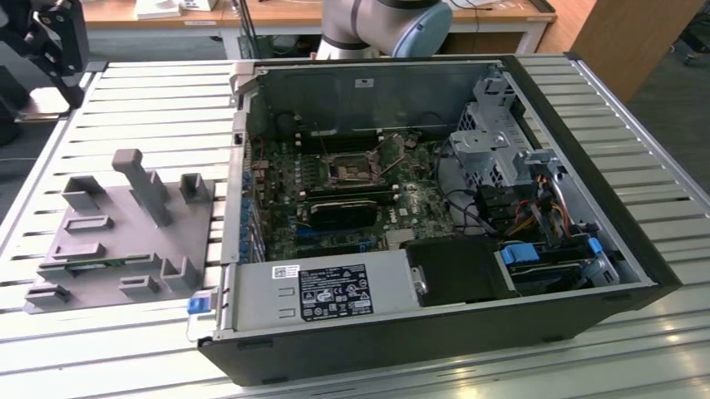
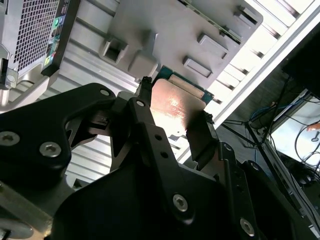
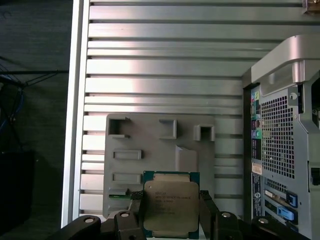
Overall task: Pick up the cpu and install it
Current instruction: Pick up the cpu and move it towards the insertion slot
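In both wrist views my gripper is shut on the cpu, a flat square chip with a silver-grey metal top and a green rim. One black finger presses each of two opposite edges. The cpu hangs in the gripper well above the grey plastic fixture tray. In the exterior view that tray lies on the table at the exterior view's left. The open socket sits on the motherboard inside the computer case.
The case lies on its side, open upward, on a slatted aluminium table. A black card, cables and a drive cage crowd the board. The case's perforated rear panel stands beside the tray. The arm's base is behind the case.
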Motion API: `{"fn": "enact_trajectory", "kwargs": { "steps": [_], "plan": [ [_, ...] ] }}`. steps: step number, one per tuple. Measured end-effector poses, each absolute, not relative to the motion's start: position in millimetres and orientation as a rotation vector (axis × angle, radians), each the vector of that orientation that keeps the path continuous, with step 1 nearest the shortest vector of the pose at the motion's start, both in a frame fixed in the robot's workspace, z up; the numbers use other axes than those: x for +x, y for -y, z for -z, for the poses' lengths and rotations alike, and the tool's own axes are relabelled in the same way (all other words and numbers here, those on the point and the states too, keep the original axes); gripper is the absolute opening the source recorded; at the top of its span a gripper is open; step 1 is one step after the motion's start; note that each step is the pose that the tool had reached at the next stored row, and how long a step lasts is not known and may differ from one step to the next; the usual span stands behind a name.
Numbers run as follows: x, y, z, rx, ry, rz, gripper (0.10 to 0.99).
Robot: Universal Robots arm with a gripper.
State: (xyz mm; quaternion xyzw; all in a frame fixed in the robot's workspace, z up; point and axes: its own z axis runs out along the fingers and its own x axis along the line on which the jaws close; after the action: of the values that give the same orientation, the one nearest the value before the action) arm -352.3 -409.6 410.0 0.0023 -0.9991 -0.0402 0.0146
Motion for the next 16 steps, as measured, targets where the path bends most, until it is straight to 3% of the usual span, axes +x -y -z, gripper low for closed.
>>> {"fn": "enact_trajectory", "kwargs": {
  "steps": [16],
  "plan": [
    [-343.0,409.6,-410.0,0.007,3.11,0.125,0.533]
  ]
}}
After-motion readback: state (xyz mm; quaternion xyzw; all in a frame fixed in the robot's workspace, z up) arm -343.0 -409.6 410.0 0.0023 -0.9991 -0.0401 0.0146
